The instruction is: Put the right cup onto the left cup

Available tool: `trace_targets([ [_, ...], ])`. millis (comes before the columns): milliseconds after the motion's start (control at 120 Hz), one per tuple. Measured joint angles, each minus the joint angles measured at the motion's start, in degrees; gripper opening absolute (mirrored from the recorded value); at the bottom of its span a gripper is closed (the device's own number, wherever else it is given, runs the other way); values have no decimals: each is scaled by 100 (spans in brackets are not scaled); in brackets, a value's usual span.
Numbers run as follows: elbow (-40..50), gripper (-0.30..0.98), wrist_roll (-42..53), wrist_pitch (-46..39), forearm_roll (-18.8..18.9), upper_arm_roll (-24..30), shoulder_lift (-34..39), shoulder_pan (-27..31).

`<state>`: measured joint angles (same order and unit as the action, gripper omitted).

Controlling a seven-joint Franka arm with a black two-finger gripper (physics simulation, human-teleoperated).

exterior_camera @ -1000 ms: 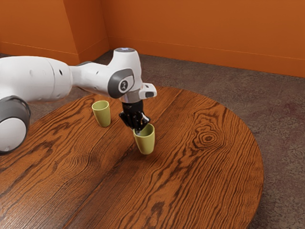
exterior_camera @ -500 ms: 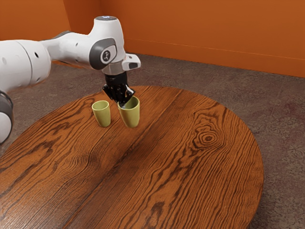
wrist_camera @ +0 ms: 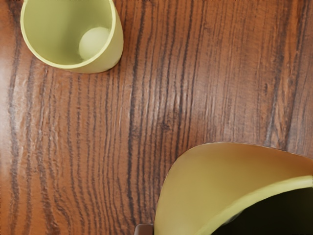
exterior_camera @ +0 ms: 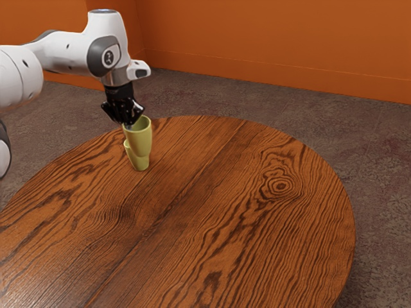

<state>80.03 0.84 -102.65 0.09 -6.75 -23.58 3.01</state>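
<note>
My gripper is up in the exterior view's left half, shut on the wall of the right cup, a yellow-green tumbler hanging upright off the table. Behind and below it in that view, partly covered by it, the left cup of the same colour stands on the table. In the wrist view the held cup looms large near the hand. The standing cup shows its open mouth and inner bottom there, with wood between the two, so the held cup is beside it rather than over its mouth.
A round wooden table carries the standing cup near its far left edge in the exterior view. Beyond that edge are the dark floor and an orange wall.
The hand has carried the held cup toward the exterior view's left and higher in the picture, from beside the standing cup to overlapping it there. The standing cup has stayed put.
</note>
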Motion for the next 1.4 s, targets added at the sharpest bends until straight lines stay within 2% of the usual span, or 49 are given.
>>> trace_targets([
  [242,-871,-10,180,198,32,163,-579,375],
  [375,-1380,-10,267,392,211,890,-872,994],
  [458,-1629,-10,314,503,319,1080,-1027,1175],
  [742,-2560,-10,471,858,472,1222,-1608,1413],
  [958,-2724,-10,579,953,612,1271,-1740,1527],
  [1400,-3832,-10,741,1055,977,1374,-2549,1663],
])
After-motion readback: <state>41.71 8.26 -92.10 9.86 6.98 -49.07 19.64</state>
